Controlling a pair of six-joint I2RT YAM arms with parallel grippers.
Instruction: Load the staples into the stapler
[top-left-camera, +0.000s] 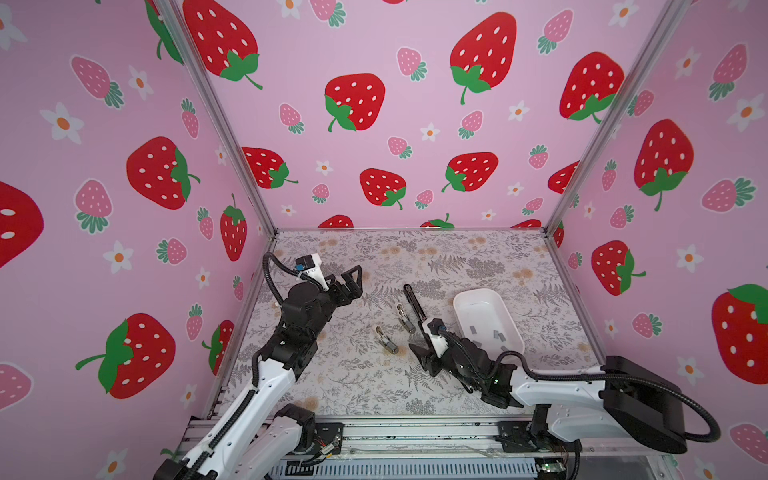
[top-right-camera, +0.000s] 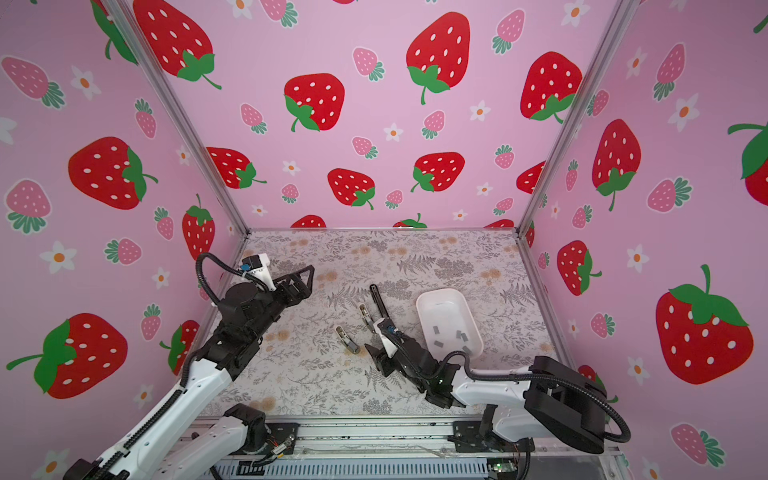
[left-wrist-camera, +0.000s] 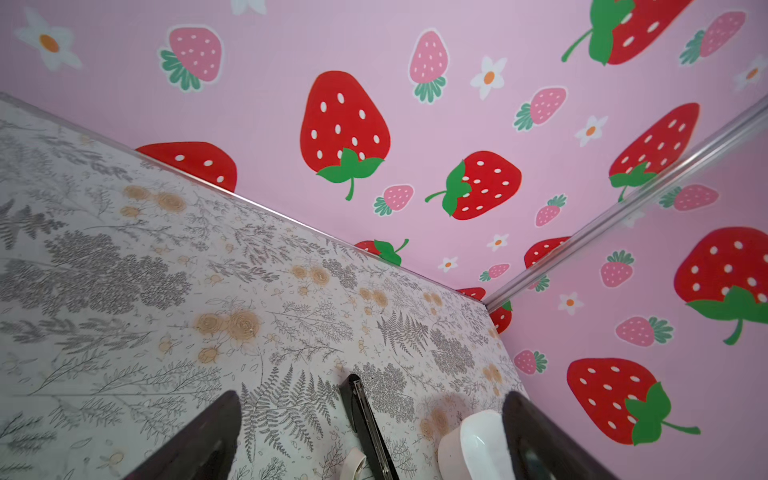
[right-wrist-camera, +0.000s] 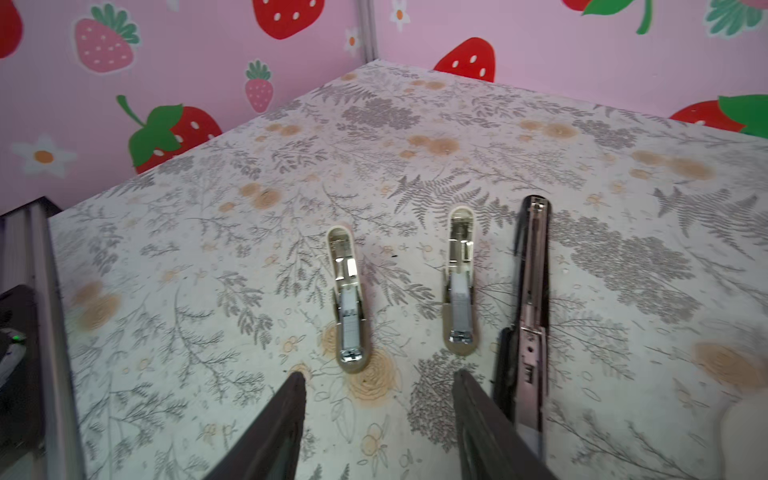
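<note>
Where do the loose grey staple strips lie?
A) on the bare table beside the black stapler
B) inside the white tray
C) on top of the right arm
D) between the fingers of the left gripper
B: in both top views the grey staple strips lie scattered on the floor of the white tray.

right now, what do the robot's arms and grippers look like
The left arm and right arm are white shells with black joints and black ribbed cables. The left gripper and right gripper have dark tapered fingers.
</note>
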